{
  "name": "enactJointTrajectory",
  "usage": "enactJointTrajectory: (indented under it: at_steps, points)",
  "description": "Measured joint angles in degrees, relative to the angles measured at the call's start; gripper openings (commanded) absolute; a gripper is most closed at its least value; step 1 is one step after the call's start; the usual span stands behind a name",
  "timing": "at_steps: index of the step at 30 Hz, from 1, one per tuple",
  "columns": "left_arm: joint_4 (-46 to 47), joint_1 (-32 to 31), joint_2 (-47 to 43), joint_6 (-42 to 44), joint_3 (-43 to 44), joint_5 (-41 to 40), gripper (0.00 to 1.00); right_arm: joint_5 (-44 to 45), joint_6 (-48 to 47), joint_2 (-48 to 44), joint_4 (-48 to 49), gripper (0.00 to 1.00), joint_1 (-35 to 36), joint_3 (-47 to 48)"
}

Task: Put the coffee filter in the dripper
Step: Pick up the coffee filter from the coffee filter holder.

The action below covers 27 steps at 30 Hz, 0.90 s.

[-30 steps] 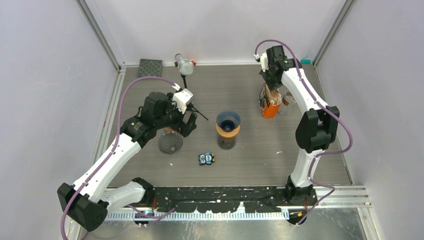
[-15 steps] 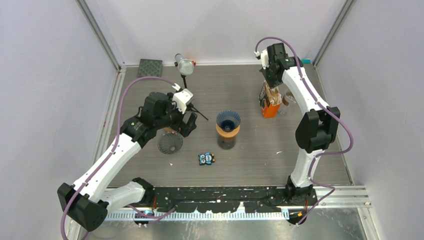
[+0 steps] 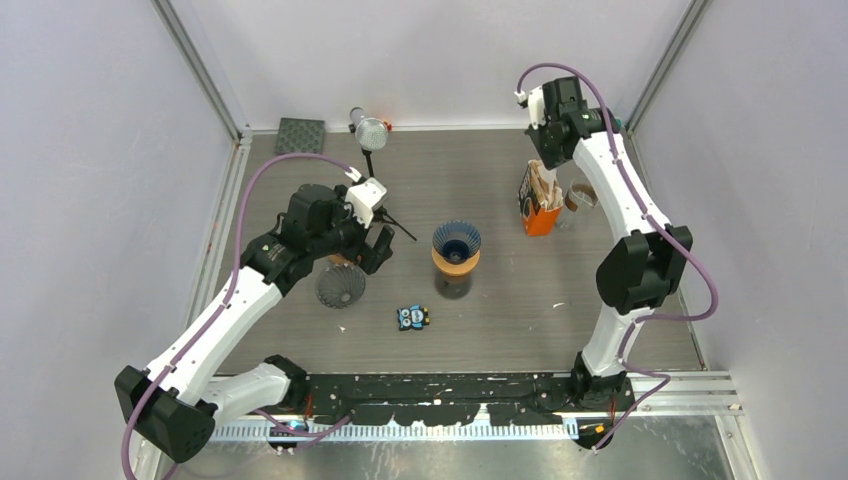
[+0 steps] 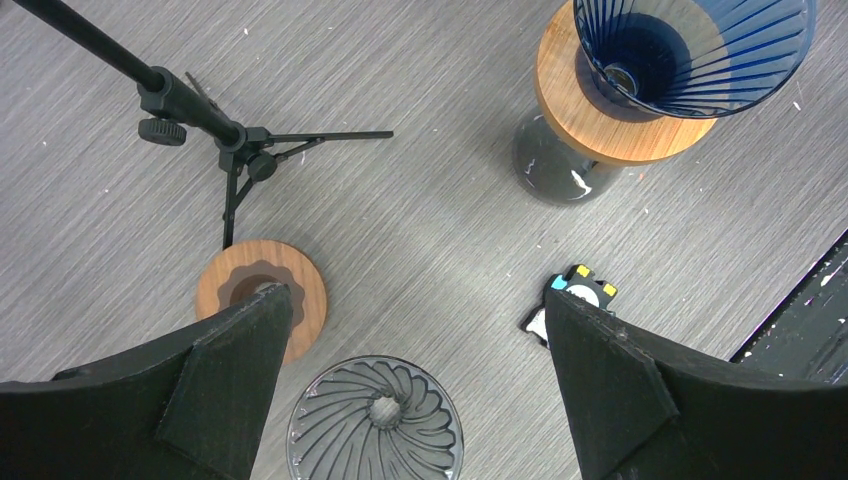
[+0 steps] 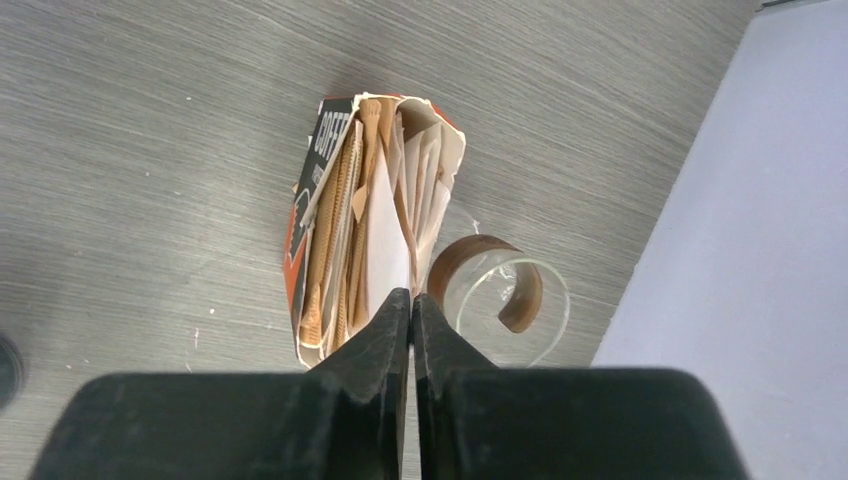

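We see the top view from high behind the arm bases, tilted down over the whole table (image 3: 520, 330). The left wrist view is close and looks straight down; it shares the blue dripper (image 4: 690, 50) and tripod (image 4: 250, 160) with top. The right wrist view is closer still, looking down on the filter box (image 5: 340, 240) and glass (image 5: 500, 300), which we also find in top.

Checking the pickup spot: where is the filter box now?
Top view: the filter box stands at the table's far right, beside a glass vessel, under the right gripper, which pinches a white filter.
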Motion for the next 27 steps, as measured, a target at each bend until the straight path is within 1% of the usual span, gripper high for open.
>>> enactJointTrajectory:
  at_steps: [3,5,8,10,14,16,17,23,25,27]
  points:
    - [0.0,0.0,0.0,0.0,0.0,0.0,1.00,0.1,0.1,-1.4,-0.1,0.34,0.0,0.0]
    - [0.0,0.0,0.0,0.0,0.0,0.0,1.00,0.2,0.2,-2.4,-0.1,0.45,0.0,0.0]
    - [0.0,0.0,0.0,0.1,0.0,0.0,1.00,0.2,0.3,-3.2,-0.1,0.52,0.0,-0.1]
    - [0.0,0.0,0.0,0.1,0.0,0.0,1.00,0.2,0.3,-3.5,0.0,0.53,0.0,-0.5]
    - [0.0,0.0,0.0,0.1,0.0,0.0,1.00,0.1,0.3,-3.5,0.2,0.53,0.0,-2.6]
    - [0.0,0.0,0.0,0.2,-0.1,0.0,1.00,0.1,0.4,-3.5,0.2,0.52,0.0,-3.7]
    - [0.0,0.0,0.0,0.2,-0.1,0.0,1.00,0.1,0.5,-3.5,0.2,0.50,0.0,-4.2]
    - [0.0,0.0,0.0,0.2,-0.2,0.0,1.00,-0.2,1.0,-3.5,0.4,0.27,0.0,-4.5]
    - [0.0,0.0,0.0,0.2,-0.2,0.0,1.00,-0.4,1.5,-3.5,0.4,0.25,0.0,-4.5]
    - [0.0,0.0,0.0,0.2,-0.2,0.0,1.00,-0.4,1.7,-3.5,0.4,0.25,0.0,-4.5]
